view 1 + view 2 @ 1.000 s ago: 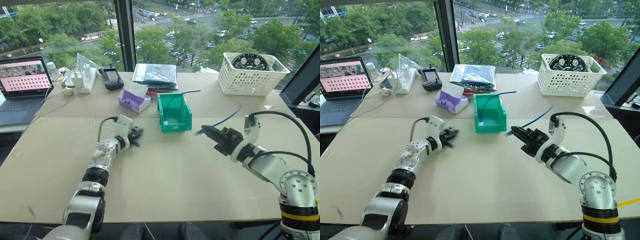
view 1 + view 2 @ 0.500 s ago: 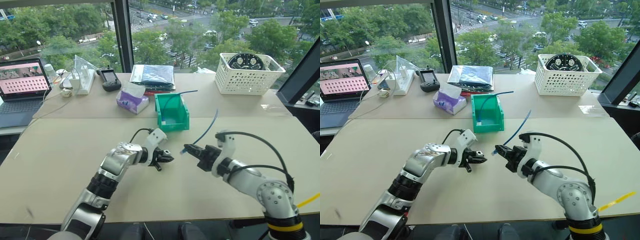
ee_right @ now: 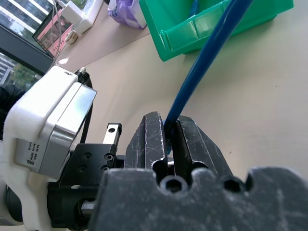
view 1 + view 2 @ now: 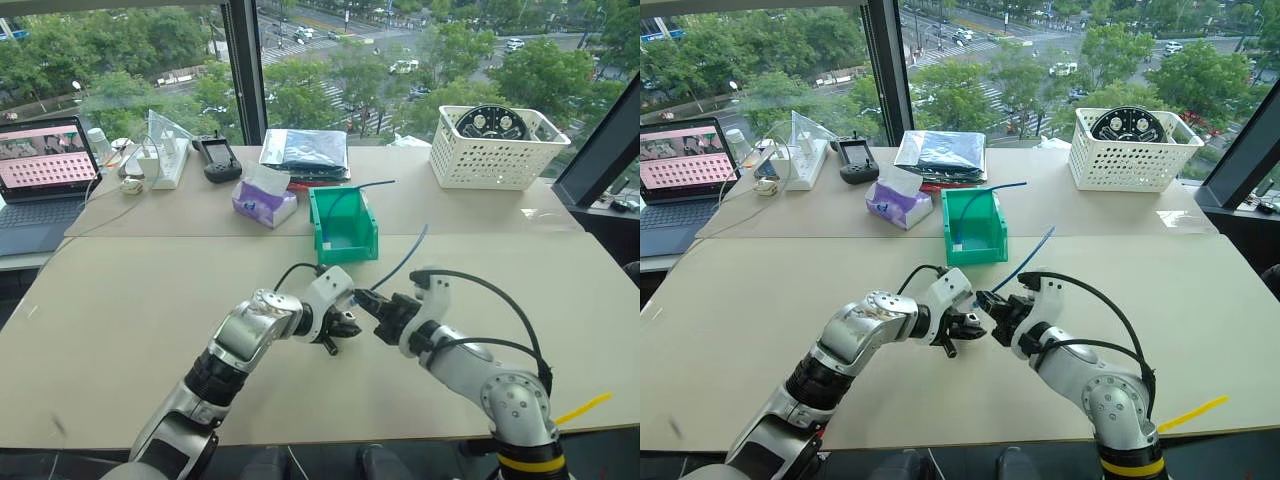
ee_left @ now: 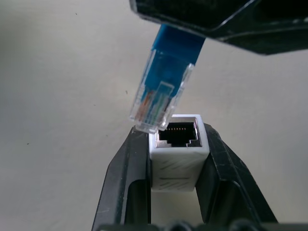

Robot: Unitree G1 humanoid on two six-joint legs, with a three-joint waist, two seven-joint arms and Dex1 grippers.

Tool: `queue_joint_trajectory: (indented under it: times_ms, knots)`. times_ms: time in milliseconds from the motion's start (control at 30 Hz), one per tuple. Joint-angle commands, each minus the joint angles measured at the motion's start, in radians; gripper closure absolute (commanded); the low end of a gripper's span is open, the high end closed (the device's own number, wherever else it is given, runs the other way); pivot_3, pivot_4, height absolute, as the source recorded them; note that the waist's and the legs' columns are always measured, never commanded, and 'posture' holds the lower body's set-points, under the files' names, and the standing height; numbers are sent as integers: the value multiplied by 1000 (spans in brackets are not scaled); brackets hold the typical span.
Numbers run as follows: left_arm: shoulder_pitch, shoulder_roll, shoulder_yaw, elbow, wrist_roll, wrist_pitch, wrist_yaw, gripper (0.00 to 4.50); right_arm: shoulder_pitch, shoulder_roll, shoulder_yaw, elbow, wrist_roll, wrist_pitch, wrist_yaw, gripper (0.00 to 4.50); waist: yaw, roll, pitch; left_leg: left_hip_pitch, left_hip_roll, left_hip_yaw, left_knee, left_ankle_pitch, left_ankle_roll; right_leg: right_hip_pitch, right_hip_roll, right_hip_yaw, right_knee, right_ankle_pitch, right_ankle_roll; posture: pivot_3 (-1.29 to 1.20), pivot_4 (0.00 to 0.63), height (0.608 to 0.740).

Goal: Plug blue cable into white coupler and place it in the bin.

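Both jaws clamped: coupler [image 5: 177, 144], cable [image 5: 163, 91].

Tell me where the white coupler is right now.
The white coupler is clamped in the left gripper, above the table's middle in front of the green bin. In the left wrist view, the blue cable's plug sits at its socket's edge, not yet inserted.

Both arms reached inward, wrists bent, meeting low over mid-table. Left gripper [image 4: 345, 325] pointed right and slightly down, black fingers [image 5: 126, 183] clamped on the sides of a tiny white boxy plastic coupler [image 5: 176, 147]. Right gripper [image 4: 366, 304] pointed left, fingers [image 3: 153, 139] pinched tight on a thin light-blue cable [image 3: 204, 62] behind its clear plug [image 5: 159, 98].
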Motion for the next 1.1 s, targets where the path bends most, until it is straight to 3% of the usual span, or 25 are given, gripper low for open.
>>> queue_joint_trajectory:
  times_ms: [33,400,767,1100]
  knots:
    - [6,9,-15,-24,-17,9,1,3809,9,-1,-9,-37,14,35,-15,4500,0,0,0,0,0,0,0,0,0,0,0,0,0,0,0,0,150,740]
    - [-8,22,-42,-22,-11,-13,10,3809,50,-37,-23,-78,59,114,-64,4500,0,0,0,1,0,0,0,0,0,1,0,0,0,0,0,0,150,740]
    - [-64,32,-89,-29,8,-31,10,3809,-39,-94,53,-57,-20,196,-8,4500,0,0,0,2,0,0,0,0,0,1,0,0,0,0,0,0,150,740]
    - [-79,6,-76,-32,5,3,46,3809,-14,-32,72,-11,-54,229,36,4500,0,0,0,4,0,0,0,0,0,2,1,0,0,0,0,0,150,740]
